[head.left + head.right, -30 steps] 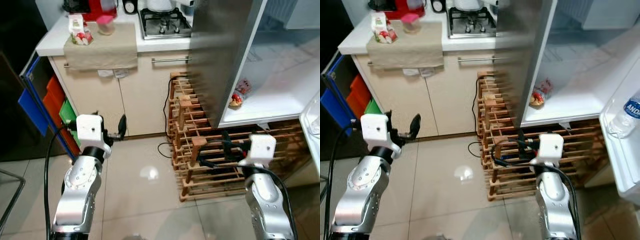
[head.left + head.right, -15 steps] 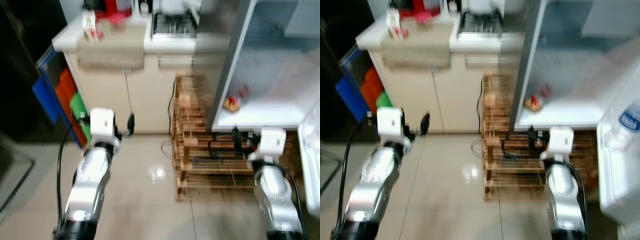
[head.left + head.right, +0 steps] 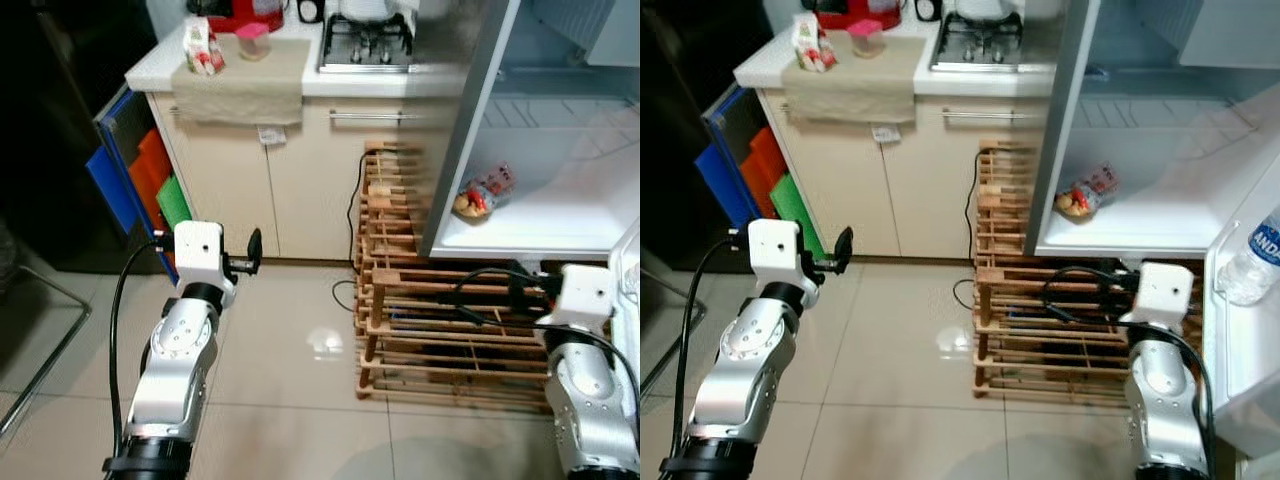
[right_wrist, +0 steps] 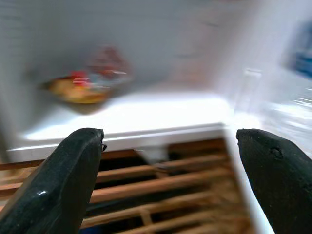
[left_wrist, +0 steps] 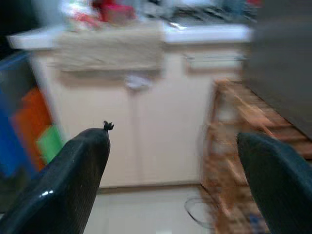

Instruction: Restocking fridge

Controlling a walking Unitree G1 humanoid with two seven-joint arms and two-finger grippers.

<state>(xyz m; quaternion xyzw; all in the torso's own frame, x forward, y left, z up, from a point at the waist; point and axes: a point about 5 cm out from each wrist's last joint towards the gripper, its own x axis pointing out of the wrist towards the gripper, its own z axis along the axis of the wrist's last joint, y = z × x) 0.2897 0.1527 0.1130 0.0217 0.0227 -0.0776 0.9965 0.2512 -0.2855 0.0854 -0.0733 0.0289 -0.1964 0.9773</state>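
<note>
Crinkly plastic wrapped the bag of food (image 3: 483,192) that lay on the white fridge shelf (image 3: 560,225), and it looked light and soft, so a gentle pinch at its loose top end would likely hold it without squashing what was inside. The small carton (image 3: 202,46) and the pink-lidded cup (image 3: 252,40) stood on the beige cloth (image 3: 240,82) on the counter (image 3: 160,68), and these looked like things to go into the fridge. The carton looked stiff and light, best taken by its flat sides, while the cup looked smooth and could slip, so it should be held low around its body. The left gripper (image 3: 252,254) hung above the tile floor (image 3: 290,340) with its fingers (image 5: 73,170) wide apart and nothing between them. The carton and cup were well apart from those jaws, up high and far ahead of them. The right gripper (image 3: 500,290) was in front of the wooden rack (image 3: 420,320), its fingers (image 4: 58,180) also spread wide and holding nothing. The bag of food sat ahead of those jaws and higher up, near but not touching. A water bottle (image 3: 1250,265) rested in the fridge door, off to the outer side of the right jaws.
</note>
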